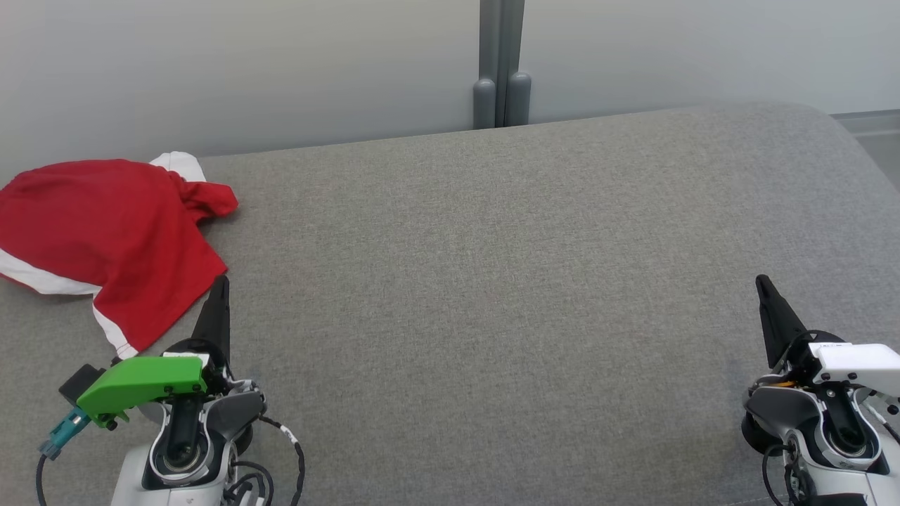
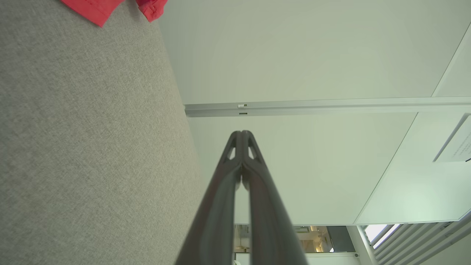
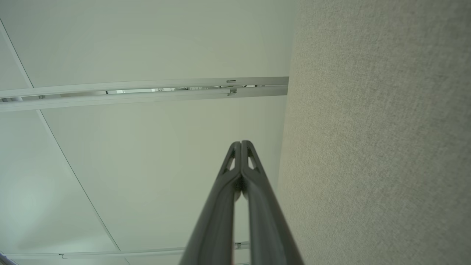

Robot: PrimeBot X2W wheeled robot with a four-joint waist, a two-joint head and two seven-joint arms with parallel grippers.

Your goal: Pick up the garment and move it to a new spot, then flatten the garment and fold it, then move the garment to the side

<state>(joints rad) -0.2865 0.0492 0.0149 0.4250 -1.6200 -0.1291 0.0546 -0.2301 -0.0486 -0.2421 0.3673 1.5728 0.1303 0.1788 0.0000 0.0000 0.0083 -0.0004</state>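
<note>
A red garment (image 1: 116,235) with white trim lies crumpled at the far left of the grey cushioned surface (image 1: 492,281). A corner of the garment (image 2: 99,9) reaches into the top of the left wrist view. My left gripper (image 1: 221,283) stands at the lower left, just right of the garment's near edge, shut with nothing in it; in its own view the left gripper (image 2: 241,133) has its tips pressed together. At the lower right my right gripper (image 1: 761,281) is far from the garment and shut on nothing, and the right gripper (image 3: 241,143) shows touching tips in the right wrist view.
A pale wall (image 1: 281,63) with a grey vertical post (image 1: 501,63) runs behind the surface. The surface's rounded right corner (image 1: 837,126) drops off toward the floor. Grey fabric stretches wide between the two grippers.
</note>
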